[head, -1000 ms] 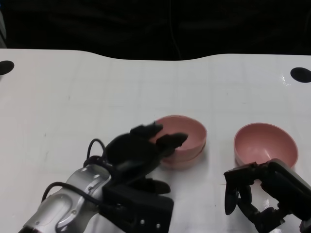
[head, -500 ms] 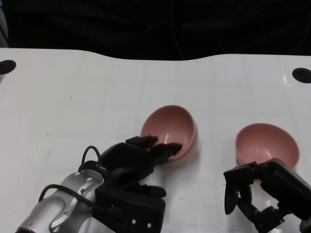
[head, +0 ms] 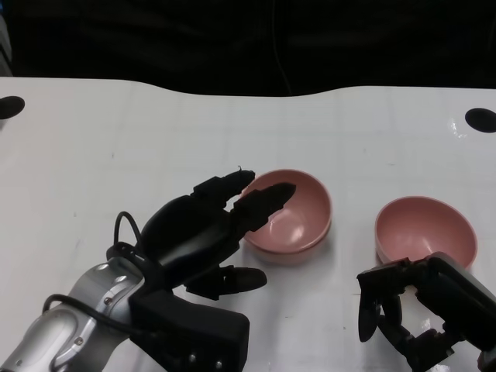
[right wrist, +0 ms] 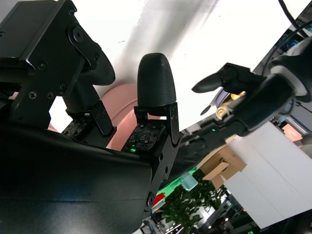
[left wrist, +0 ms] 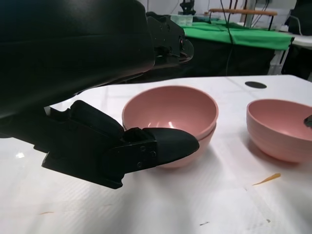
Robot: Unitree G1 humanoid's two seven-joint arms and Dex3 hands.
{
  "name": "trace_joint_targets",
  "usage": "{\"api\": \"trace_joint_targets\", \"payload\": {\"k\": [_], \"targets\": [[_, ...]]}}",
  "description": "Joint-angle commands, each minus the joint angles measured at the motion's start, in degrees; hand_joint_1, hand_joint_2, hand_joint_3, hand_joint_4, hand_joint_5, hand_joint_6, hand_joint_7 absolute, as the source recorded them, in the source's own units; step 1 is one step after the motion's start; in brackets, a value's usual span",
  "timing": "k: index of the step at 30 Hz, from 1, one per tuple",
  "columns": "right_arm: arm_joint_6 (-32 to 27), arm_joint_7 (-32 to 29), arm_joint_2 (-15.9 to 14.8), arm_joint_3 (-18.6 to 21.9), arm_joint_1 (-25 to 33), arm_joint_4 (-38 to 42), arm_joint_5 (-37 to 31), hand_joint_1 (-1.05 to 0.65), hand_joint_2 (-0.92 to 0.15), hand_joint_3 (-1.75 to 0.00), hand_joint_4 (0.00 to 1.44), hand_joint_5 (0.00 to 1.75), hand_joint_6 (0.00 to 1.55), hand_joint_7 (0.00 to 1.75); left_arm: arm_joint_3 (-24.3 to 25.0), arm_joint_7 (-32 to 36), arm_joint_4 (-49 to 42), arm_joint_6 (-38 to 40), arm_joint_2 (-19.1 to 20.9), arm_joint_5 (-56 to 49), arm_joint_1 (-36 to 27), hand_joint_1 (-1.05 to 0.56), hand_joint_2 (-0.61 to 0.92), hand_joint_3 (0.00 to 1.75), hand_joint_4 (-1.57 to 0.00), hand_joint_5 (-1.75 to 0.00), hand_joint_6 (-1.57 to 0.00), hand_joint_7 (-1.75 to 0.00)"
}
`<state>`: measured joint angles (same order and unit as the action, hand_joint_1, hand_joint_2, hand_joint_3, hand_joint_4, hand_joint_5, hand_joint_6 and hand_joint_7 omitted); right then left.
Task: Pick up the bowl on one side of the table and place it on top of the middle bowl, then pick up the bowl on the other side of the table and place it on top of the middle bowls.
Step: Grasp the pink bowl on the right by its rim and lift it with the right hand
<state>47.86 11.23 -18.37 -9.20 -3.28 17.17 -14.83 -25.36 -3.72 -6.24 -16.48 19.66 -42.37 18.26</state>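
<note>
The pink stacked bowls [head: 291,211] sat level on the white table [head: 116,147] near its middle, one nested in the other, as the left wrist view showed by the double rim [left wrist: 170,122]. Half a second before, the upper bowl had been tipped up on edge toward twelve o'clock; a second before, it lay flat as it did at this moment. The left hand [head: 205,229] held nothing, its fingers [head: 263,203] stretched apart toward two o'clock, the tips over the stack's near rim at nine o'clock; whether they touched it could not be told. Earlier those fingers had been spread at the rim. The second pink bowl [head: 424,229] stood alone at three o'clock of the stack, well apart. The right hand [head: 418,310] hovered at six o'clock of that bowl, fingers closed and empty, unchanged from before.
</note>
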Motion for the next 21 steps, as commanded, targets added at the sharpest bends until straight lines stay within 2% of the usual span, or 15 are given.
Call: {"api": "trace_joint_targets", "payload": {"k": [1,4,8,9,13,17,21], "targets": [[0.4,-0.2,-0.6,0.2,-0.2,0.1,0.1,0.15,-0.14,-1.59,0.97,1.64,0.94,1.25,1.4,-0.9,2.3,0.0,1.4,1.0,-1.2,-0.66,0.92,0.59,-0.01,0.0,-0.02,-0.01],[0.2,-0.3,-0.6,0.2,-0.1,-0.1,0.1,0.15,-0.13,-1.59,0.97,1.63,0.94,1.25,2.5,-0.8,4.5,-0.6,2.4,1.3,-2.6,-0.66,0.92,0.57,-0.02,-0.01,-0.03,-0.02],[-0.2,-0.4,-0.3,0.3,0.0,-0.6,0.1,0.16,-0.14,-1.57,0.98,1.63,0.95,1.25,5.9,1.3,9.1,-3.3,5.0,2.1,-6.6,-0.59,0.92,0.46,-0.14,-0.08,-0.16,-0.08],[-0.3,-0.4,-0.3,0.3,0.1,-0.9,0.1,0.16,-0.15,-1.56,0.98,1.63,0.95,1.25,7.3,2.3,10.1,-4.7,5.7,3.2,-8.2,-0.49,0.92,0.36,-0.25,-0.2,-0.28,-0.11],[-0.4,-0.8,-0.2,0.6,0.1,-1.4,0.0,0.17,-0.14,-1.55,0.98,1.64,0.95,1.25,11.5,6.9,10.4,-11.0,6.3,6.6,-12.9,-0.28,0.92,0.15,-0.43,-0.68,-0.61,-0.13],[-0.3,-1.3,-0.4,0.9,0.0,-1.5,-0.3,0.17,-0.15,-1.55,0.97,1.65,0.94,1.24,14.3,9.8,10.0,-15.4,6.6,7.8,-16.3,-0.18,0.9,0.12,-0.58,-0.88,-0.8,-0.19],[-0.3,-1.4,-0.4,0.9,0.0,-1.5,-0.3,0.17,-0.14,-1.56,0.96,1.66,0.94,1.24,15.3,10.0,9.6,-16.9,6.1,7.5,-16.8,-0.16,0.89,0.12,-0.61,-0.92,-0.85,-0.2]]}}
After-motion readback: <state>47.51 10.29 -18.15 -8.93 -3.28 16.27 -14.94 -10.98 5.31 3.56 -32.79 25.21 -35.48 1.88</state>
